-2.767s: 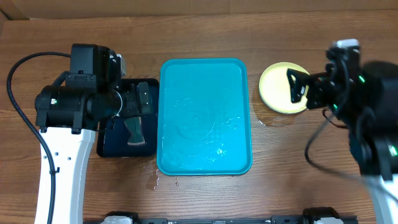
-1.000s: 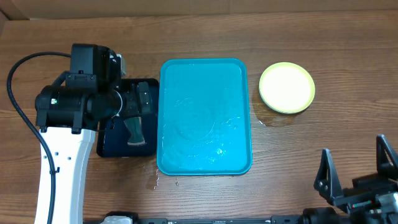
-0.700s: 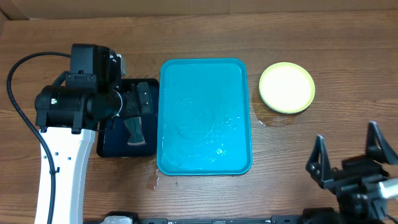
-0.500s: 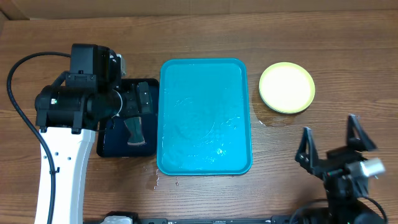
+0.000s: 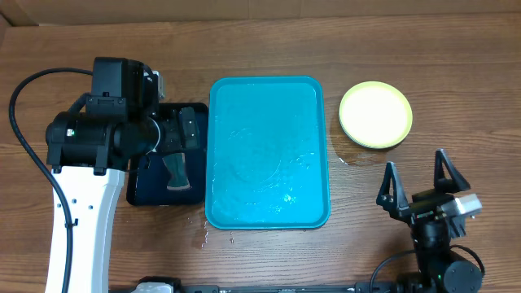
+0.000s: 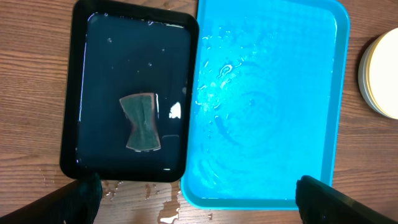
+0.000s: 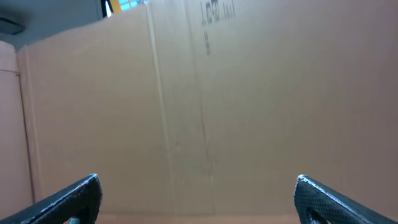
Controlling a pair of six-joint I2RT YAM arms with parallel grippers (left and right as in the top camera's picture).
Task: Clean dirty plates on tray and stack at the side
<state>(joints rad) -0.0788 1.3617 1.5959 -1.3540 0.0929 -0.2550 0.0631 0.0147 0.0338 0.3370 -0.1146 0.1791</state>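
The turquoise tray (image 5: pixel 269 155) lies at the table's middle, wet and with no plates on it; it also shows in the left wrist view (image 6: pixel 267 106). The plates (image 5: pixel 375 115) sit on the table to its right, a pale lime-green one on top; their edge shows in the left wrist view (image 6: pixel 380 74). My left gripper (image 5: pixel 186 130) hangs open and empty high above the dark tray (image 6: pixel 198 183). My right gripper (image 5: pixel 417 177) is open and empty at the front right, away from the plates. Its view (image 7: pixel 198 180) shows only a cardboard wall.
A dark navy tray (image 5: pixel 163 175) of water lies left of the turquoise tray, with a grey-green sponge (image 5: pixel 176 169) in it; both show in the left wrist view, tray (image 6: pixel 99 62) and sponge (image 6: pixel 142 121). Water drops lie on the wood (image 6: pixel 168 211) at the trays' front edge.
My right arm has drawn back from the plates to the front right of the table, its gripper open and empty. The left arm, trays and plates have not moved.
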